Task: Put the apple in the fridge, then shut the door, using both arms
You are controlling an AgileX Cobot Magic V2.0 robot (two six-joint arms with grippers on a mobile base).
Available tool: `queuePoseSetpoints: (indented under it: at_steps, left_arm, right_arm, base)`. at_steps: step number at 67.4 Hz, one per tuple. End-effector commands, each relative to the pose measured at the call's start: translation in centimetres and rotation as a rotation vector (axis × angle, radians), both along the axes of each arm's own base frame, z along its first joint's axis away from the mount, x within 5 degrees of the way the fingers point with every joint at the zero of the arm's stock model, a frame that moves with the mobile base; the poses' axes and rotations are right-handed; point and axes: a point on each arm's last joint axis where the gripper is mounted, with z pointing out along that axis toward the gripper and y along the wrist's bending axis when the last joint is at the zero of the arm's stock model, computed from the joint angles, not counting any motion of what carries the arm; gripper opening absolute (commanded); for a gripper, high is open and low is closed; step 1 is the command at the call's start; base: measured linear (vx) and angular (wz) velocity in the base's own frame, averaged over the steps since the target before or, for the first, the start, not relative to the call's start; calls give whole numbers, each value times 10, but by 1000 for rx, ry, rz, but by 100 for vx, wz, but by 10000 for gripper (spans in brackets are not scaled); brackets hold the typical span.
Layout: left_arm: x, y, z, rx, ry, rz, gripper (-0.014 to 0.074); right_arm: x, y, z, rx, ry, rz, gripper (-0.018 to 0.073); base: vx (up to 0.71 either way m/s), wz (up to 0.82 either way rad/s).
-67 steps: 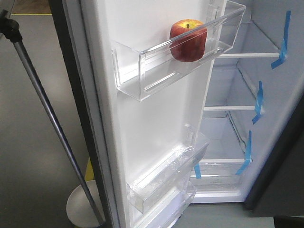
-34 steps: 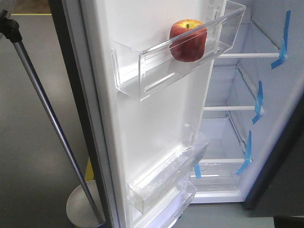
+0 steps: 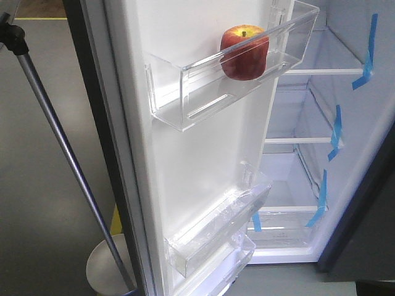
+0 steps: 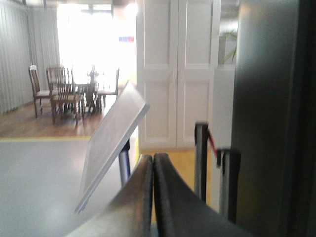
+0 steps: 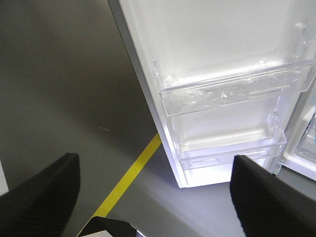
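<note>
Apple (image 3: 244, 52): in the door's top bin (image 3: 185, 102), near the end closest to the fridge. It sits upright with the stem pointing up. It is round, with no clear long axis.
Door (image 3: 197, 172): swung open, long axis vertical, white inner face towards the front camera.
Lower bins (image 5: 232, 94): two clear ones near the door's foot.
Fridge (image 3: 296, 166): open and white inside, with blue tape (image 3: 368, 52) at the ends of the shelves (image 3: 321, 71).
Left hand (image 4: 153, 160): fingers pressed together with nothing between them, aimed past a dark panel into a room.
Right hand (image 5: 155, 163): fingers wide apart and holding nothing, angled down at the lower bins and the floor (image 5: 64, 84) with its yellow line (image 5: 131, 173).
Pole (image 3: 62, 157): silver, slanted, left of the door.
</note>
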Motion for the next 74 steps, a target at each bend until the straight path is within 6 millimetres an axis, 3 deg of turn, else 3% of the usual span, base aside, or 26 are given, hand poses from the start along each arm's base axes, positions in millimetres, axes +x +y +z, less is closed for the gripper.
queuePoseSetpoints:
  at_steps: [1,14,36,64,74]
  left_arm:
    - [19,0,21,45,41,1,-6]
    - [66,0,22,55,313,-4,-6]
    - [144,0,-15,40,717,-19,-6]
    - [222,-22,-58,0,900,-274,-6]
    - [253,-30,-61,-58,913,-363,-6]
  right_arm:
    - [3,1,11,46,-47,-25,590]
    - [3,1,11,46,-47,-25,590]
    - [3,1,11,46,-47,-25,590]
    - [4,1,11,46,-47,-25,590]
    - [4,1,11,46,-47,-25,590]
  base:
    - [0,0]
    - [0,0]
    - [0,0]
    - [0,0]
    - [0,0]
